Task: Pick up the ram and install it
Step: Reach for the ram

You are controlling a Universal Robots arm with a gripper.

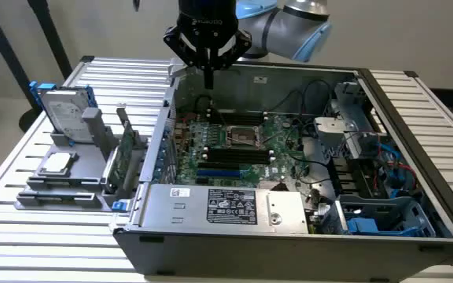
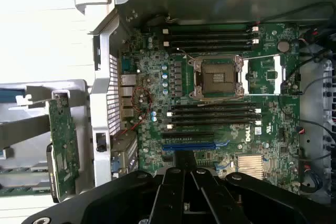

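ram: can't place it. Neither view lets me tell if it's in a slot or on the fixture.
tool (image 1: 208, 85): black, pointing straight down. Hangs in front of the far wall of the case, toward the exterior view's left, and is clear of the board.
tool state: closed.
tool in wrist view (image 2: 185, 157): dark tip seen in line w/ the blue slot (image 2: 189, 145).
ram slots (image 2: 212, 115): bank of long black slots w/ white end clips beside the CPU socket (image 2: 216, 77). A 2nd bank (image 2: 210, 38) sits on the socket's other side.
motherboard (image 1: 285, 147): green, flat on the case floor, w/ cables along the exterior view's right.
case (image 1: 289, 259): open-sided PC lying on the bench (image 1: 22, 236).
PSU (image 1: 226, 206): grey box w/ label, at the near wall.
expansion card (image 1: 124, 154): larger green card on edge in the grey fixture (image 1: 53, 197), just outside the case on the exterior view's left. Metal bracket shows in wrist view (image 2: 64, 140).
hard drive (image 1: 63, 112): silver, upright at the fixture's far end.
arm (image 1: 289, 20): grey and blue joints behind the tool.
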